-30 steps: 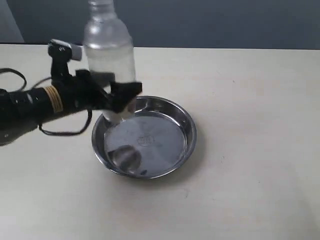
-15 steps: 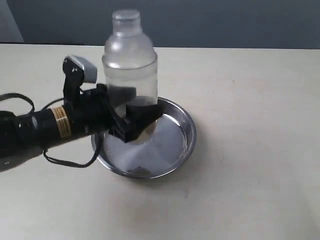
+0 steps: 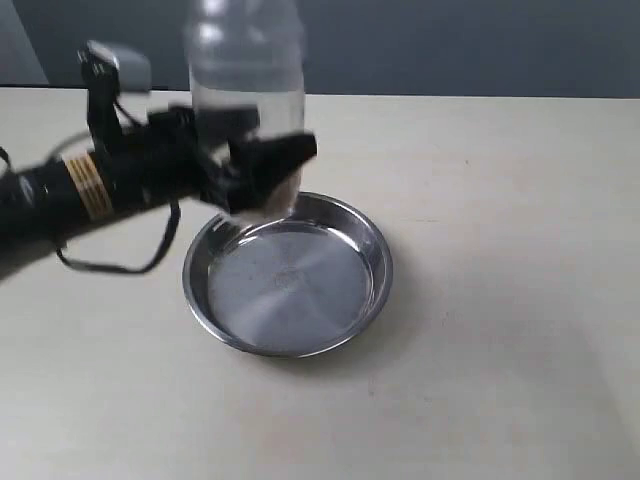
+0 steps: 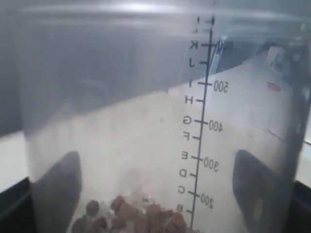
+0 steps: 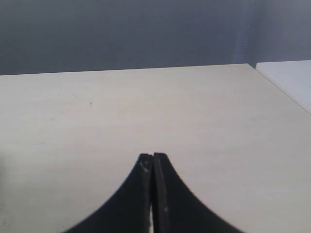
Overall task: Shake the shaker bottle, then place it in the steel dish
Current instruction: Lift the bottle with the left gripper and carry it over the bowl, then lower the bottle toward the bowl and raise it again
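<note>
Between the fingers of the left gripper (image 3: pixel 252 150), pinched tight, the shaker bottle (image 3: pixel 245 75) is held aloft, blurred, brown grains (image 4: pixel 131 216) at its base. Below the fingertips lies the steel dish (image 3: pixel 300 295). The right gripper (image 5: pixel 153 162) is pressed together above the table (image 5: pixel 194 111).

place: lab-like robot test bench | cues: pale tabletop (image 3: pixel 500 300); plain grey-blue wall (image 3: pixel 450 40); cabled robot arm (image 3: pixel 60 190)

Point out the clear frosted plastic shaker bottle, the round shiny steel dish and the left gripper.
shaker bottle (image 3: pixel 245 75): exterior view, frosted body.
steel dish (image 3: pixel 288 282): exterior view, bare floor.
left gripper (image 3: pixel 276 136): exterior view, midway between fingertips.
</note>
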